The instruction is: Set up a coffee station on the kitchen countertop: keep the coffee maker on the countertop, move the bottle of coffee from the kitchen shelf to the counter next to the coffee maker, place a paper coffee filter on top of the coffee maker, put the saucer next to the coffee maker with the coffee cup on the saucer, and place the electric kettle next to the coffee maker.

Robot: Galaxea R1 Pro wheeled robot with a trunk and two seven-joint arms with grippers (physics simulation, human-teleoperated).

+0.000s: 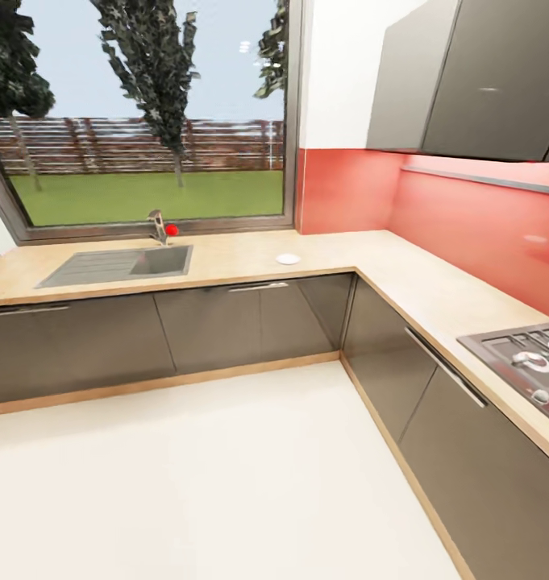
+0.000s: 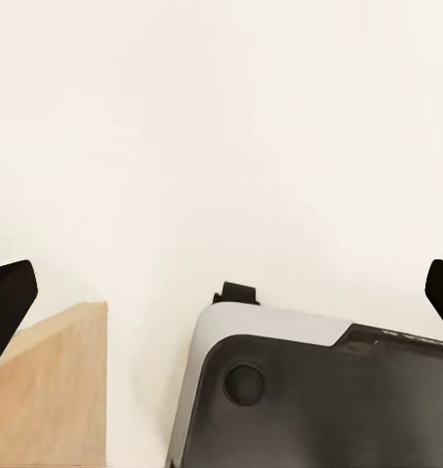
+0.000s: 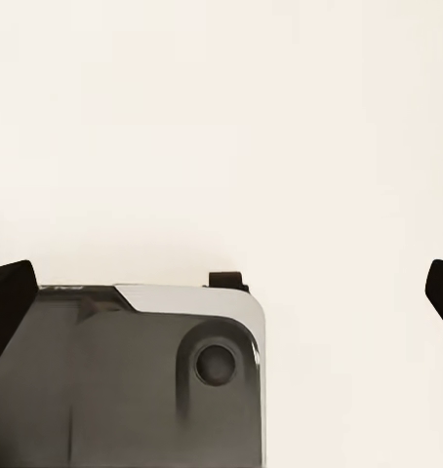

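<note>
While the robot travels, both tools, left (image 2: 221, 292) and right (image 3: 221, 292), hang spread and empty; saucer (image 1: 288, 258) waits on counter (image 1: 226, 258).

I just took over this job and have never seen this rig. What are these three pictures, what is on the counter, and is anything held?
The machine is a wheeled robot with two arms, each ending in a two-finger gripper.

The big picture is from its head camera. It looks at an L-shaped counter with a sink and tap under the window, a small white saucer lying further along, and a hob on the side to the right.

The other two pictures come from cameras by each gripper, both pointing down at the pale floor and the robot's own grey base. The dark tips at the edges are the fingers of the left gripper and the right gripper. Both are spread wide with nothing between them, so nothing is held.
</note>
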